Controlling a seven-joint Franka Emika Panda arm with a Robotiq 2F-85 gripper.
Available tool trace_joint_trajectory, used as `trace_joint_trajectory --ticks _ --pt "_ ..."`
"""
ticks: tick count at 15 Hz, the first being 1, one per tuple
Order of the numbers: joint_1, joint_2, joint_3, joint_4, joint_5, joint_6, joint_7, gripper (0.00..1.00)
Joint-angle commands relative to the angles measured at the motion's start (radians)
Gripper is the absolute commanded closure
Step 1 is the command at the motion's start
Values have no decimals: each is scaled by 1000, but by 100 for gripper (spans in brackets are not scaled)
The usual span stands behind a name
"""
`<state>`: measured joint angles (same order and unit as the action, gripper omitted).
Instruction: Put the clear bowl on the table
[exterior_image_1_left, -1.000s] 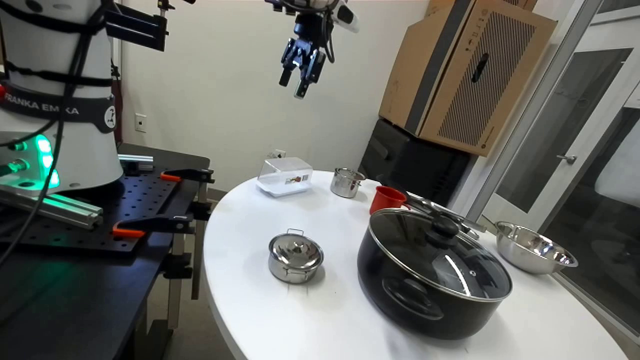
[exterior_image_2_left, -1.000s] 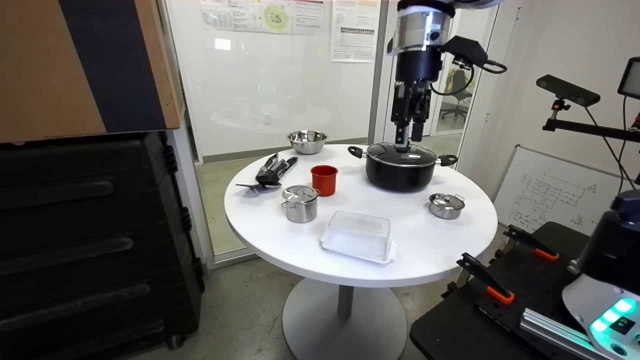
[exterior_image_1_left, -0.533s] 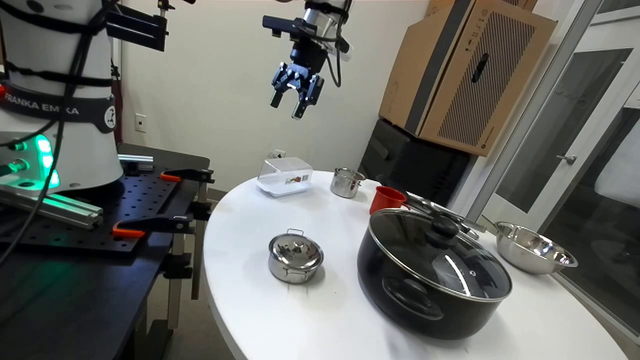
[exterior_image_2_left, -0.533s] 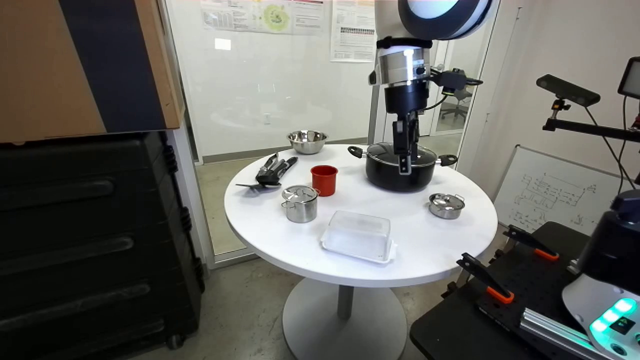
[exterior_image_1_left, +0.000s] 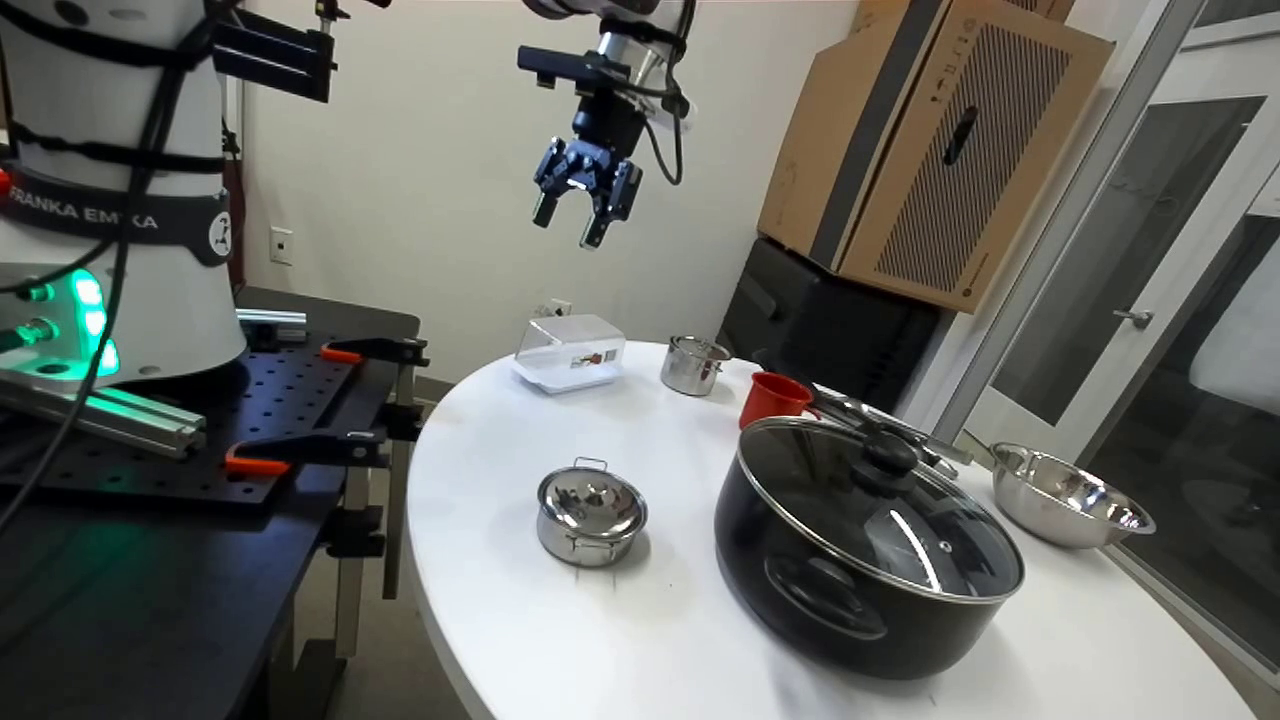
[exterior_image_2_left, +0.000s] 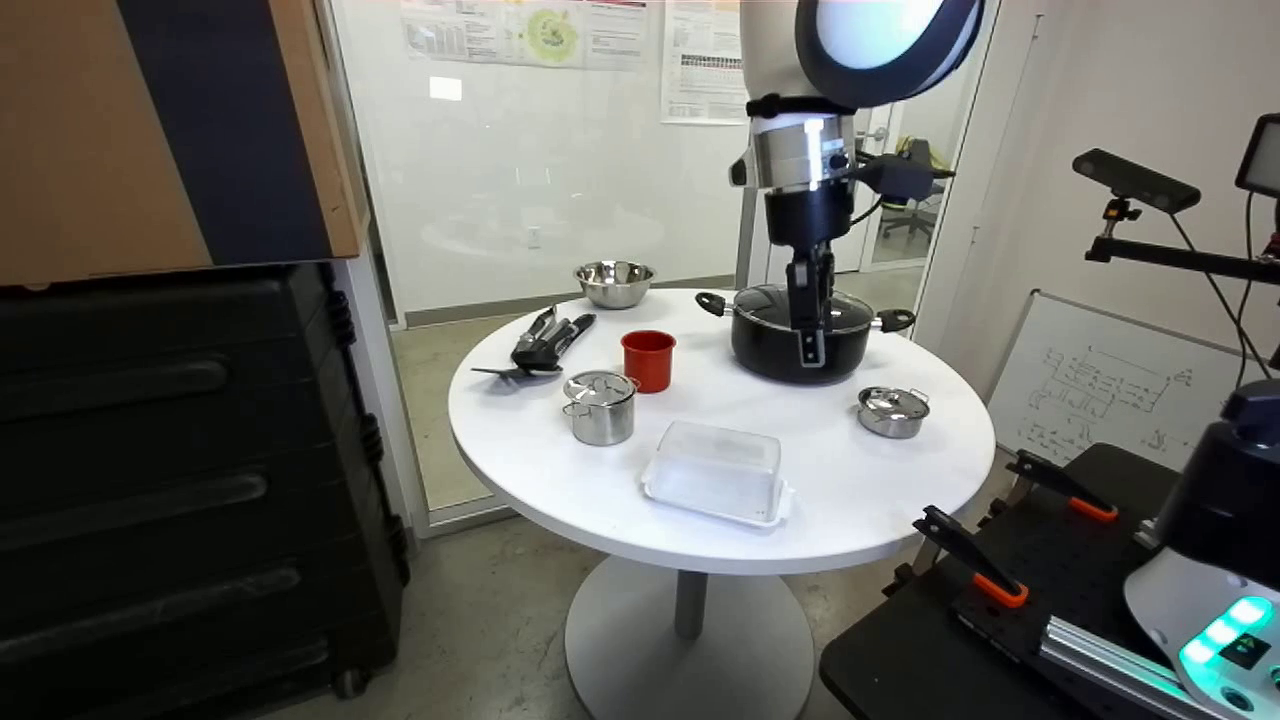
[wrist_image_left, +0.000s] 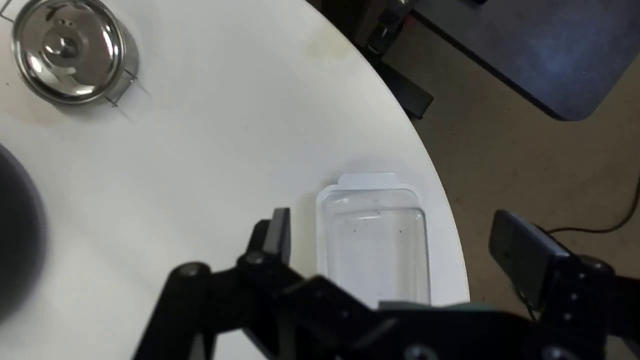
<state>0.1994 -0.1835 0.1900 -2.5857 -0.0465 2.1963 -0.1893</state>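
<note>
The clear bowl shows in these frames; it is on a rectangular dish on the table. The white round table (exterior_image_1_left: 500, 430) fills much of both exterior views (exterior_image_2_left: 840, 520) and the wrist view (wrist_image_left: 200, 150). My gripper (exterior_image_1_left: 567, 230) hangs well above the table, fingers down, open with nothing between them. It also shows in an exterior view (exterior_image_2_left: 811, 350), in front of the black pot, and in the wrist view (wrist_image_left: 392, 227). Below it in the wrist view lies the rectangular dish with the clear bowl on it, near the table edge. The gripper body hides its lower end.
On the table are a black lidded pot (exterior_image_1_left: 830, 590), a small round steel tin (exterior_image_1_left: 590, 520), a taller steel pot (exterior_image_2_left: 603, 412), a red mug (exterior_image_2_left: 648, 362), black utensils (exterior_image_2_left: 545, 345) and a shiny steel bowl (exterior_image_2_left: 615, 285). A dark bench (exterior_image_1_left: 130, 600) stands beside the table.
My gripper has come down and moved over the table toward the rectangular dish, more slowly in the last half second. It stays open. The objects on the table have not moved.
</note>
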Motion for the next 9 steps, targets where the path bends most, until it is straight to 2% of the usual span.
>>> trace_joint_trajectory --ticks 1,6,9 --pt "11 101 42 -7 -136 135 70 0" --pt "17 232 56 14 -305 286 182 0" --pt "22 307 49 50 -266 288 92 0"
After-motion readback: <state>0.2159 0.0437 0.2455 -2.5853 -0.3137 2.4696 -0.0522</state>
